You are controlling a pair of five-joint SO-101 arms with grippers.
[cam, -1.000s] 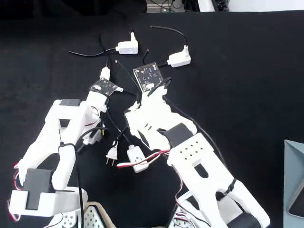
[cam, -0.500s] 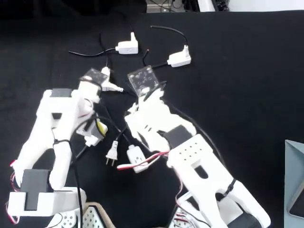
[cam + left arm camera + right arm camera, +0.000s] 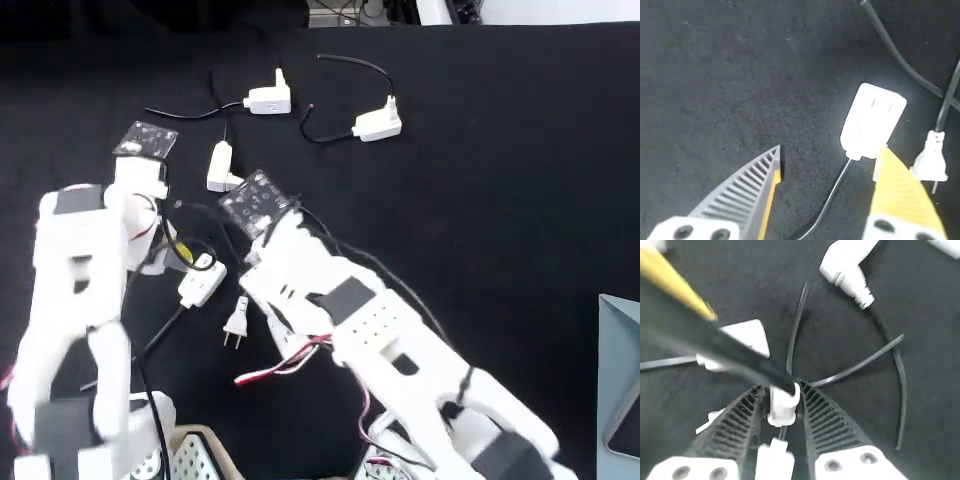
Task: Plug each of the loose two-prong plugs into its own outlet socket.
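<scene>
within the last second the left gripper [image 3: 829,152] swung toward the desk's left edge, jaws apart near the white two-slot outlet socket [image 3: 872,122], while the right gripper [image 3: 782,388], clamped on a small white plug [image 3: 783,407], followed leftward, so that pair seemed close but not yet joined.

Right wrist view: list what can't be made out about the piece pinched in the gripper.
1. The small white piece in the right gripper: a black cable crosses its top and the ribbed fingers cover its sides, so prongs, if any, are hidden.
2. High view: the white arm and its camera board cover that gripper.
</scene>
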